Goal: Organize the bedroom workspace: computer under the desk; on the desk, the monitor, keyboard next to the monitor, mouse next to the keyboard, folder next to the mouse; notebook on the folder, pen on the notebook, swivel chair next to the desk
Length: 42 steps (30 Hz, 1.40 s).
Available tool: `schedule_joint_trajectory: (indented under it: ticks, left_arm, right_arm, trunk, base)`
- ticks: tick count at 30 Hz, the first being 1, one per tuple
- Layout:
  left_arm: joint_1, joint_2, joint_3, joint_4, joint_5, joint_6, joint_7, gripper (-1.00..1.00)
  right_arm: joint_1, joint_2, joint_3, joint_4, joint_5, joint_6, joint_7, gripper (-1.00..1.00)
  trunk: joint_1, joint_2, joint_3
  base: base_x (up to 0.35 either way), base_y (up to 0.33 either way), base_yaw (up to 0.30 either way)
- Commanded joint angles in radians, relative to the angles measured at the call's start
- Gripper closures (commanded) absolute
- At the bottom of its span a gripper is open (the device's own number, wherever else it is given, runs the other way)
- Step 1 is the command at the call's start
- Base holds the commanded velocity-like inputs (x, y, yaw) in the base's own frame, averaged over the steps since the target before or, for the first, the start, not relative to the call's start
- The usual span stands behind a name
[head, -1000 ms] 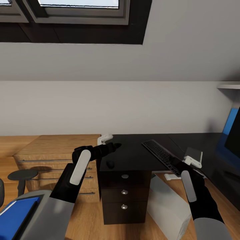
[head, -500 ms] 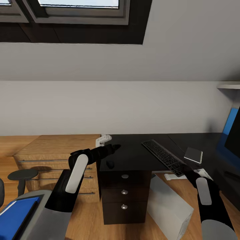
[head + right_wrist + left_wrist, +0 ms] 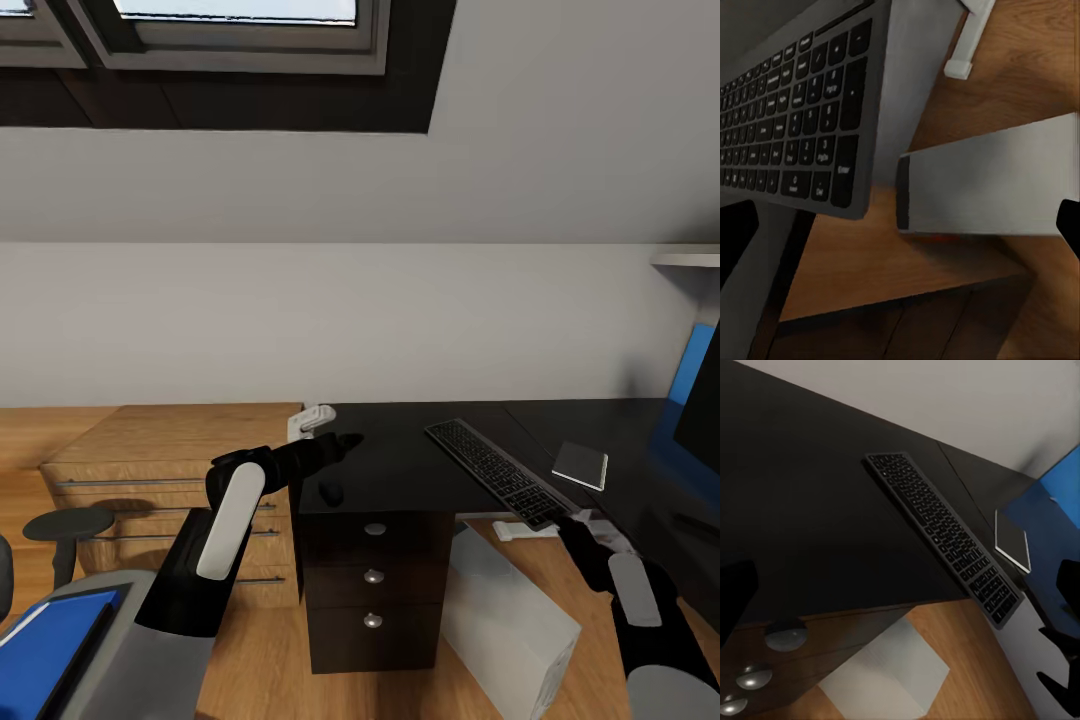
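Note:
The black desk [image 3: 400,455] carries the keyboard [image 3: 490,468], lying askew with its near end past the front edge. A dark mouse [image 3: 331,492] rests near the desk's left front, a small grey notebook [image 3: 581,464] to the right, and the monitor [image 3: 703,400] at the far right. The light-grey computer [image 3: 510,620] sits on the floor under the desk. The blue folder [image 3: 40,650] lies on the swivel chair [image 3: 68,523] at lower left. My left gripper [image 3: 325,428] hovers open over the desk's left rear corner. My right gripper [image 3: 580,522] is open just right of the keyboard's [image 3: 795,127] near end.
A wooden chest [image 3: 160,460] with bar handles stands left of the desk. Three drawers with silver knobs [image 3: 374,575] fill the desk's left front. A small white object [image 3: 520,531] lies on the floor under the desk. The sloped wall and window rise behind.
My right gripper has moved from beside the notebook to just right of the keyboard's near end, drawing back toward me. The left arm pulled back slightly. Keyboard, mouse and notebook stayed put.

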Motion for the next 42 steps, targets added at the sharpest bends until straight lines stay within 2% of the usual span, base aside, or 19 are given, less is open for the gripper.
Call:
schedule_joint_trajectory:
  ticks: [1,6,11,12,14,15,16,20,23,42]
  left_arm:
    - [-0.001,0.0,0.0,-0.001,0.011,0.003,0.01,-1.0]
    - [-0.001,-0.001,0.0,-0.001,0.011,0.003,0.01,-1.0]
    - [-0.001,-0.002,-0.001,-0.001,0.011,0.002,0.01,-1.0]
    - [-0.001,-0.002,-0.002,-0.001,0.011,0.002,0.01,-1.0]
    - [-0.001,-0.002,-0.002,-0.001,0.011,0.002,0.01,-1.0]
    - [-0.001,-0.002,-0.002,-0.001,0.011,0.002,0.01,-1.0]
    - [-0.001,-0.002,-0.002,-0.001,0.011,0.002,0.01,-1.0]
    - [-0.001,-0.002,-0.003,-0.001,0.011,0.003,0.01,-1.0]
    - [-0.001,-0.002,-0.002,0.0,0.011,0.003,0.01,-1.0]
    - [-0.001,0.0,-0.002,0.004,0.011,0.003,0.01,-1.0]
  right_arm:
    - [-0.001,-0.008,-0.001,0.009,-0.022,0.003,-0.008,-1.0]
    - [-0.003,-0.049,0.0,0.053,-0.097,0.005,-0.004,-1.0]
    - [-0.003,-0.059,0.0,0.055,-0.123,0.01,0.031,-1.0]
    - [-0.003,-0.06,0.0,0.056,-0.131,0.01,0.091,-1.0]
    - [-0.003,-0.061,-0.001,0.056,-0.136,0.01,0.144,-1.0]
    - [-0.003,-0.062,-0.001,0.056,-0.139,0.01,0.202,-1.0]
    - [-0.003,-0.062,-0.001,0.057,-0.14,0.01,0.231,-1.0]
    - [-0.003,-0.063,-0.001,0.061,-0.143,0.011,0.33,-1.0]
    - [-0.003,-0.063,-0.002,0.063,-0.144,0.011,0.359,-1.0]
    - [-0.003,-0.062,-0.015,0.064,-0.142,0.003,0.387,-1.0]
  trunk:
    - [0.0,-0.001,-0.001]
    - [0.0,-0.001,-0.001]
    - [0.0,-0.001,-0.001]
    - [0.0,-0.001,-0.001]
    - [0.0,-0.001,-0.001]
    - [0.0,-0.001,-0.001]
    - [0.0,-0.001,-0.001]
    - [0.0,-0.001,-0.001]
    - [0.0,-0.001,-0.001]
    - [0.0,-0.001,-0.001]
  base:
    - [0.0,0.0,0.0]
    - [0.0,0.0,0.0]
    - [0.0,0.0,0.0]
    - [0.0,0.0,0.0]
    - [0.0,0.0,0.0]
    - [0.0,0.0,0.0]
    - [0.0,0.0,0.0]
    - [0.0,0.0,0.0]
    - [0.0,0.0,0.0]
    - [0.0,0.0,0.0]
